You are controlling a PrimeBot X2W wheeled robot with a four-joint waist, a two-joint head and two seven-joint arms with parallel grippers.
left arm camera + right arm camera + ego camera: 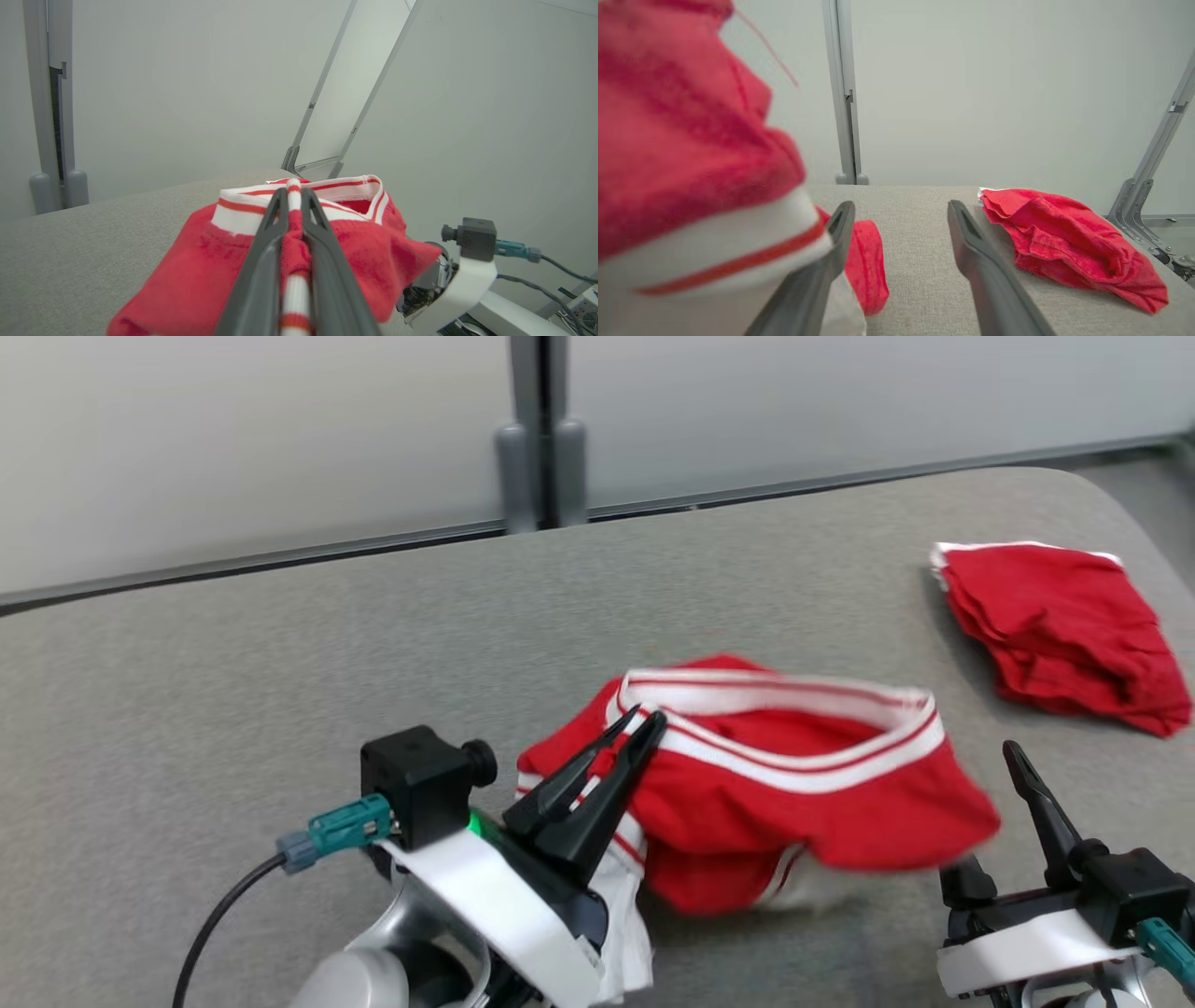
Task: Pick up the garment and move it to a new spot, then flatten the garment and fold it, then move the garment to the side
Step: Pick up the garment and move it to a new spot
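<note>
Grey cloth-topped table (280, 663) noted before a pale wall (233, 429). The red garment (794, 803), white-banded with red stripes, is bunched near the table's front edge, about midway along it. Its striped band is clamped between the narrow-set fingers of the left tool (649, 719). At the garment's right end the right tool (900, 207) is held wide, nothing gripped. A second red garment (1055, 625) is seen folded near the far right corner.

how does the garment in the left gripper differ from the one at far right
The held garment is pinched in the left gripper; the far garment lies free on the table. The held garment shows a broad striped band; the far garment a thin white edge. Both are red.
</note>
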